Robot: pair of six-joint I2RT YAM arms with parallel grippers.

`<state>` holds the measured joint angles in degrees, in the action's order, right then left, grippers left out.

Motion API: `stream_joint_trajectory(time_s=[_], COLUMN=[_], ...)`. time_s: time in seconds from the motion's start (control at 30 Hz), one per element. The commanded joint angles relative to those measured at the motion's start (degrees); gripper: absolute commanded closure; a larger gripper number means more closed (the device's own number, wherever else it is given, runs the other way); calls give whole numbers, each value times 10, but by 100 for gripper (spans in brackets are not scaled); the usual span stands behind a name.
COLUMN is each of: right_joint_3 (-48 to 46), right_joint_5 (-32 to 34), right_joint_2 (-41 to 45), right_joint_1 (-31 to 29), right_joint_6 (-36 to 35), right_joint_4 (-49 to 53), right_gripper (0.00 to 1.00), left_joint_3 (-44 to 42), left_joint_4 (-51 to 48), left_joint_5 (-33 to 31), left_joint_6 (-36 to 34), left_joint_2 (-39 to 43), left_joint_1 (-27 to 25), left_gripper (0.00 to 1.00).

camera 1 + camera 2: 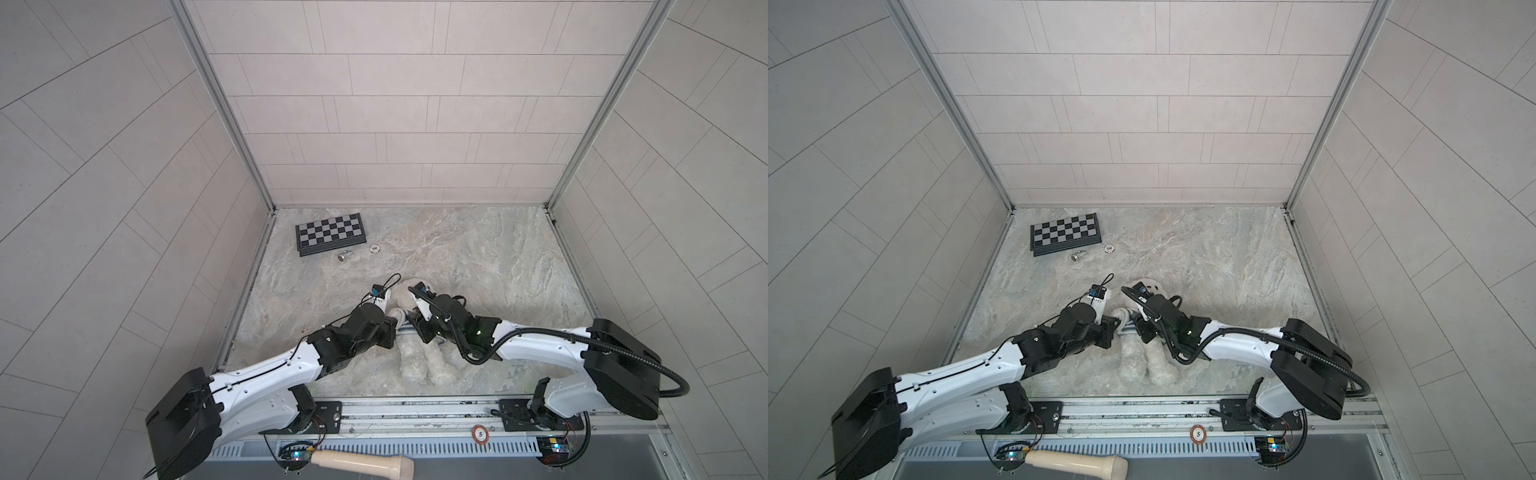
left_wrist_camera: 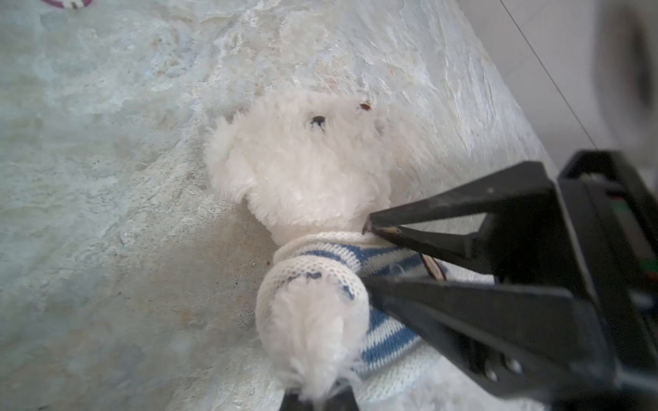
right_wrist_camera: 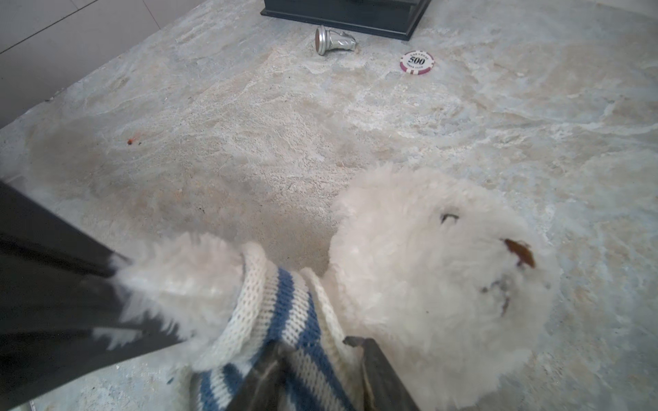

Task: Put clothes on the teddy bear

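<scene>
The teddy bear [image 1: 415, 361] [image 1: 1136, 368] lies on its back on the stone table, its head [image 2: 302, 170] [image 3: 445, 277] toward the back wall. A blue-and-white striped shirt [image 2: 384, 341] [image 3: 281, 313] sits on its chest and shoulder, and one furry arm [image 2: 313, 338] pokes out of a sleeve. My left gripper [image 1: 395, 324] [image 2: 317, 402] [image 3: 135, 302] is shut on that arm's paw. My right gripper [image 1: 415, 322] [image 2: 370, 256] [image 3: 313, 359] has come in from the other side. It is open over the shirt's shoulder fabric beside the collar.
A folded chessboard [image 1: 331, 234] lies at the back left, with a silver chess piece [image 3: 334, 41] and a poker chip [image 3: 416, 62] just in front of it. A wooden handle [image 1: 361, 461] and another chip [image 1: 480, 435] rest on the front rail. Tiled walls close in three sides.
</scene>
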<state>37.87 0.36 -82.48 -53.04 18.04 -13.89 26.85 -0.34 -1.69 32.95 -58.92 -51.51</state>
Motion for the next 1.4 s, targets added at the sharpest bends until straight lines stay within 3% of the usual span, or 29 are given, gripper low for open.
stream_joint_trajectory(time_s=[0.0,0.1,0.13,0.3,0.5,0.7,0.8,0.87,0.93,1.0,1.1,1.2,1.27,1.37], right_joint_3=[-9,-20,-20,-49,-48,-77,-110,-124,-132,-150,-175,-194,-210,-225], right_joint_5=[7,6,10,33,-1,-68,-40,-20,-15,-39,-80,-81,-81,-92], right_joint_2=[-15,-16,-13,2,30,116,192,229,250,266,288,311,320,314], right_joint_1=[19,35,38,43,36,12,14,26,52,88,128,139,147,153], right_joint_6=[6,13,14,8,-2,-1,33,45,68,98,131,153,165,169], right_joint_4=[-12,-17,-17,-11,-7,-56,-51,-23,18,38,54,75,70,52], right_gripper=[72,97,100,100,99,67,53,47,42,40,39,39,38,38], left_joint_3=[-13,-22,-26,-59,-69,-71,-72,-63,-42,-21,27,97,139,167], left_joint_4=[4,-2,-4,14,11,20,8,-13,-54,-90,-147,-201,-200,-130], left_joint_5=[-9,-18,-20,-9,-11,-15,-19,-31,-54,-76,-104,-146,-144,-75], left_joint_6=[-13,-17,-19,-21,-24,-27,-27,-34,-42,-50,-57,-53,-48,-20], left_joint_2=[22,37,43,81,102,84,77,79,90,108,126,98,65,-5], left_joint_1=[0,2,2,21,22,22,37,44,44,43,17,-45,-81,-107], left_gripper=[100,100,100,100,100,100,100,78,41,29,27,29,34,48])
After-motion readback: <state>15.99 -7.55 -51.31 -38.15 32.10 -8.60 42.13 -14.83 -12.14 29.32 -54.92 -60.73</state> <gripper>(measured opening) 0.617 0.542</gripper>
